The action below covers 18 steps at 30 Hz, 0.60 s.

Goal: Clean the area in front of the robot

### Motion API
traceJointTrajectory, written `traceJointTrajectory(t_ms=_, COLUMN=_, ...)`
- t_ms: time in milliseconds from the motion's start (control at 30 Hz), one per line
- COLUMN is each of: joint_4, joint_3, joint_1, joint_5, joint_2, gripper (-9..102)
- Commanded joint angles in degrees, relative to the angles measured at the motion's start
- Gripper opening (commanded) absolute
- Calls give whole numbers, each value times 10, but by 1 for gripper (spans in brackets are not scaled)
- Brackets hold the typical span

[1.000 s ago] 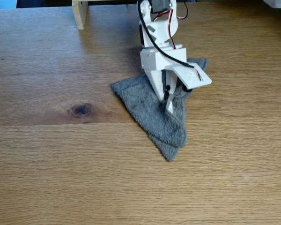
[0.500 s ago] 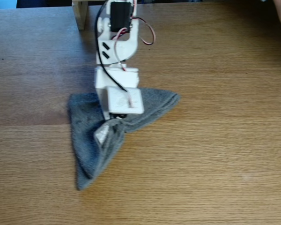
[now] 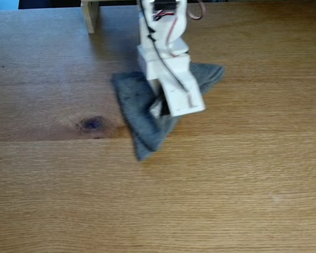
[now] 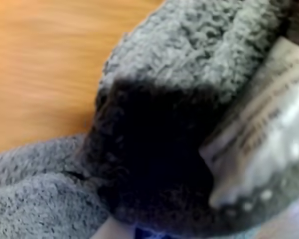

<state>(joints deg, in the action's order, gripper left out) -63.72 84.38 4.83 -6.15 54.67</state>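
My gripper (image 3: 159,108) pinched shut on grey cloth (image 3: 139,113), pressing it onto the oak tabletop (image 3: 226,174) | cloth trails lower-left from my fingers, toward the dark knot (image 3: 91,123) | wrist view adds a white sewn label (image 4: 261,139) among terry loops.

Robot (image 3: 166,63) top cut off; cloth (image 3: 142,113) partly hidden, label (image 4: 259,144) blurred.

Post: you have a pale wooden post (image 3: 90,15) standing at the far edge, upper left in the fixed view.
Backdrop: behind it you see a dark band with a small light-blue patch (image 3: 2,4) in the corner.
Light: soft and even, casting a faint shadow beside the post.
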Motion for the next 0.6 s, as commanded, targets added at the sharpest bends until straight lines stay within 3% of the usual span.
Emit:
traceJointTrajectory(t_ms=0, joint_4=33, joint_3=48, joint_1=66, joint_5=8, joint_2=110, gripper=0)
traceJointTrajectory(t_ms=167, joint_4=241, joint_3=144, joint_1=104, joint_5=8, joint_2=92, gripper=0)
traceJointTrajectory(t_ms=400, joint_4=574, joint_3=189, joint_1=49, joint_5=-15, joint_2=-23, gripper=0)
traceJointTrajectory(t_ms=500, joint_4=647, joint_3=163, joint_1=4, joint_5=-31, joint_2=-77, gripper=0)
traceJointTrajectory(t_ms=567, joint_4=647, joint_3=129, joint_1=-31, joint_5=-39, joint_2=-108, gripper=0)
